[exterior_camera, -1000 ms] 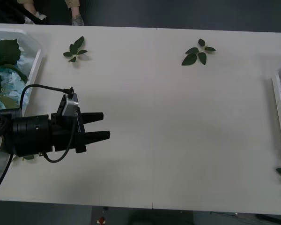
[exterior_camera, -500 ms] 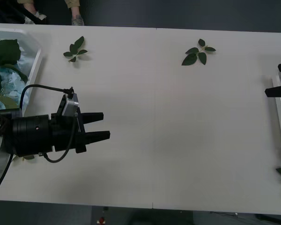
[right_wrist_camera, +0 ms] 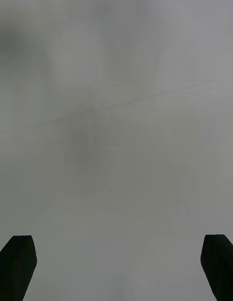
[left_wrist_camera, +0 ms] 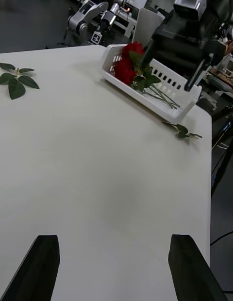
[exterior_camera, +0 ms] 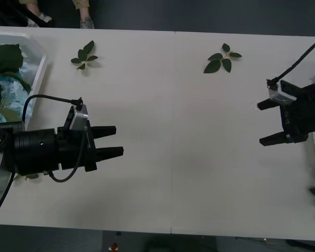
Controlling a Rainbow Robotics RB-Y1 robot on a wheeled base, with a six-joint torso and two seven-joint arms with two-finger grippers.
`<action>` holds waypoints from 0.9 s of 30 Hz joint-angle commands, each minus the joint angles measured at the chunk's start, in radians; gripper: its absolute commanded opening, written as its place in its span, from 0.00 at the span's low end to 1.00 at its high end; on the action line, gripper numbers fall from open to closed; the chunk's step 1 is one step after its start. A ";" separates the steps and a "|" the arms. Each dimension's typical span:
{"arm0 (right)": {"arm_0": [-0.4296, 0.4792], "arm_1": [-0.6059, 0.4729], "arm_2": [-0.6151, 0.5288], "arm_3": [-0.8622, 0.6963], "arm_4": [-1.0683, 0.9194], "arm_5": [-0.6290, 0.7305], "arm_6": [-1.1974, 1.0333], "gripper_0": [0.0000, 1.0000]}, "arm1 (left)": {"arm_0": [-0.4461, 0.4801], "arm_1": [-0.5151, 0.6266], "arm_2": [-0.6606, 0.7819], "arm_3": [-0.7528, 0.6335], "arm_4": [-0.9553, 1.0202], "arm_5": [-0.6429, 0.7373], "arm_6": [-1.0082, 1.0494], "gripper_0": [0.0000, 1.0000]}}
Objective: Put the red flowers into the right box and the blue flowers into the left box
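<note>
Your black left gripper (exterior_camera: 111, 140) hovers over the white table (exterior_camera: 178, 157) just beside the large white ribbed left box (exterior_camera: 38, 73), jaws released and empty. The pale sky-blue flowers (exterior_camera: 8, 97) lie inside that box. Your black right gripper (exterior_camera: 266, 122) hangs well apart from it, near the slotted white right box (left_wrist_camera: 145, 90), fingers spread, gripping nothing. The deep-red roses (left_wrist_camera: 128, 63) rest in that right box.

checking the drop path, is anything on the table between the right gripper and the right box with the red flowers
Nothing visible does. The right gripper, open and empty, hangs over bare table just inboard of the right box, where the red flowers lie. A loose leaf sprig lies outside the box, off that path. The left gripper waits open, far off.
</note>
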 commanded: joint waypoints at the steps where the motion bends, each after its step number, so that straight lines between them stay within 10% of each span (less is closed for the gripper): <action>1: -0.043 -0.007 0.060 -0.050 -0.027 -0.015 0.025 1.00 | -0.006 0.014 -0.011 -0.014 0.010 -0.006 -0.036 0.65; 27: -0.133 0.018 0.276 -0.053 -0.033 -0.013 0.025 1.00 | -0.006 0.014 -0.011 -0.014 0.010 -0.006 -0.036 0.65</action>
